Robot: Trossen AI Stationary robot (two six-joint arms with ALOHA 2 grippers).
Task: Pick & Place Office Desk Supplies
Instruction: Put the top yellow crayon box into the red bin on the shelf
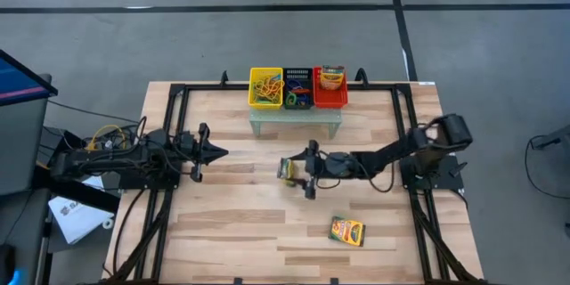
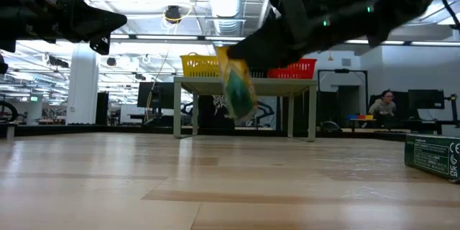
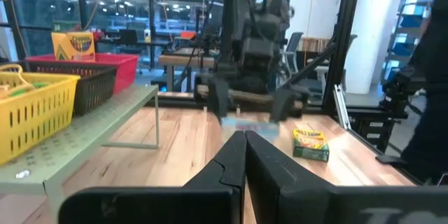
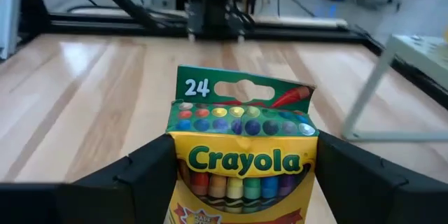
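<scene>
My right gripper (image 1: pixel 300 172) reaches from the table's right side to mid-table and is shut on a yellow-and-green crayon box (image 4: pixel 241 147). A second crayon box (image 1: pixel 347 231) lies flat on the table toward the near right. A third (image 1: pixel 331 76) stands in the red basket. Rubber bands (image 1: pixel 265 87) fill the yellow basket, and a few more (image 1: pixel 297 99) lie in the black one. My left gripper (image 1: pixel 216 152) is shut and hovers over the left half of the table, pointing right, touching nothing. My right gripper pinches the crayon box between its two fingers (image 4: pixel 140 175), one on each narrow side (image 4: pixel 308 161), below the green flap end. The fingers come in roughly level from the table's right. The box (image 2: pixel 237 90) is lifted clear of the table and tilted.
The three mesh baskets sit in a row on a small pale green stand (image 1: pixel 294 123) at the table's far middle. Black frame rails (image 1: pixel 169 125) run along the table's sides. Bare wood (image 1: pixel 232 223) lies near and left of the held box.
</scene>
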